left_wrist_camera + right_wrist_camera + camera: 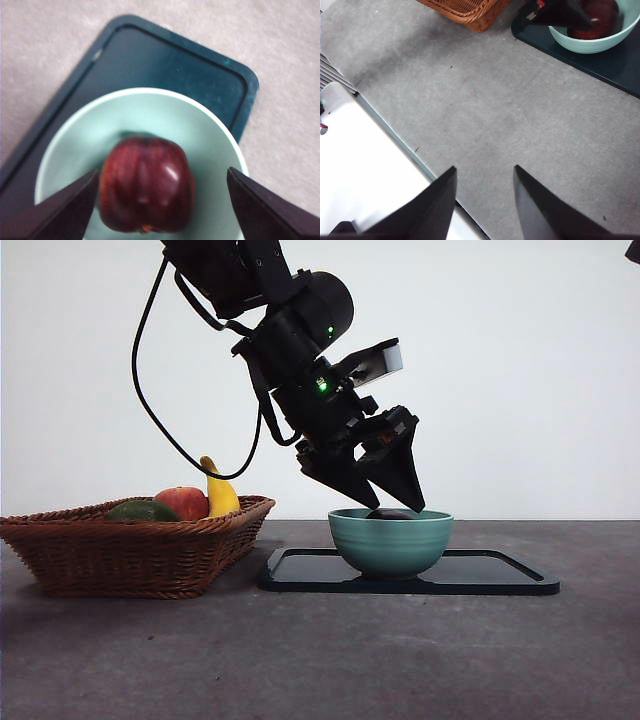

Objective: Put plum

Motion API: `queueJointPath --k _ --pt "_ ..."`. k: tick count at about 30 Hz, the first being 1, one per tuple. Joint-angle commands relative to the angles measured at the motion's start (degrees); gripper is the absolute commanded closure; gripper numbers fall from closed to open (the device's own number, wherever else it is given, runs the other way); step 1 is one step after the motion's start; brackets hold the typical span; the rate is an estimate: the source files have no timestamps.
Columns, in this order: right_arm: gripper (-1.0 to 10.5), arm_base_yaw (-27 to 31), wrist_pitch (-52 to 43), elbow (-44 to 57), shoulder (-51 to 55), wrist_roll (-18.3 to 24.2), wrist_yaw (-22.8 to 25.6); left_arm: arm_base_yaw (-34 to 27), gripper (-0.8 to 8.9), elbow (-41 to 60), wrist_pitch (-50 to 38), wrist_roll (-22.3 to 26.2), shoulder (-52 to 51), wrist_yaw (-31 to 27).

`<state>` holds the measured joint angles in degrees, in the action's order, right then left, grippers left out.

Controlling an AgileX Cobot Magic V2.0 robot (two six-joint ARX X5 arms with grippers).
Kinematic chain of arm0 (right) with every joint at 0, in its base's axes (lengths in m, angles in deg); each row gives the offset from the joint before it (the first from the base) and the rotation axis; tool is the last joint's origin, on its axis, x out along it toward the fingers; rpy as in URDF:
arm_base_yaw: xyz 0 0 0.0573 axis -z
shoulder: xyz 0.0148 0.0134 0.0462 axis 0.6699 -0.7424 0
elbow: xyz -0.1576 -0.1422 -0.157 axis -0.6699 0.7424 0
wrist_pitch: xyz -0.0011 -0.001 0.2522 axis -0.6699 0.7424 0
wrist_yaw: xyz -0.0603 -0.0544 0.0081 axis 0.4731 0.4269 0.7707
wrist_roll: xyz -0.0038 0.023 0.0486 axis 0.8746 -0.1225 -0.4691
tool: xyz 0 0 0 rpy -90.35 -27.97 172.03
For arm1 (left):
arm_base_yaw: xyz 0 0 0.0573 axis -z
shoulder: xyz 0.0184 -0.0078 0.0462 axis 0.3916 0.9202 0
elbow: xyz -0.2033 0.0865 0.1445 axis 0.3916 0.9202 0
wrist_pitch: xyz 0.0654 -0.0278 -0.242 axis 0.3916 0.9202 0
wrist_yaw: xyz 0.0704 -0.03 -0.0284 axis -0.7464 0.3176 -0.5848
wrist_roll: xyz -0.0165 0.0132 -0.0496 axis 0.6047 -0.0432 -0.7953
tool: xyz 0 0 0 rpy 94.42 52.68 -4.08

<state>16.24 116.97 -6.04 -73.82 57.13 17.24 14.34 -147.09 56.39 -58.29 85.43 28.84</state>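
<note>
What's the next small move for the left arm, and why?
Probably lower the left gripper a little more around the plum, then close on it. Its jaws stand open, the right one well clear of the plum, which still sits inside the teal bowl on the black tray, and has yet to be grasped.

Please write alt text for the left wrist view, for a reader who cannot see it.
A dark red plum lies in a pale green bowl, between the open jaws of the left claw. The bowl stands on a dark tray on a grey table.
</note>
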Motion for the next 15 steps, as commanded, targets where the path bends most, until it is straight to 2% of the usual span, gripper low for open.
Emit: queueJointPath --k 1,15 --pt "7.6 -0.3 -0.2 -0.3 -0.3 -0.6 -0.2 0.6 4.12 -1.7 -1.6 1.0 1.9 -0.5" --pt "7.6 -0.3 0.0 -0.3 -0.3 -0.6 -0.2 0.9 4.13 -1.7 -1.8 1.0 3.2 -0.6"
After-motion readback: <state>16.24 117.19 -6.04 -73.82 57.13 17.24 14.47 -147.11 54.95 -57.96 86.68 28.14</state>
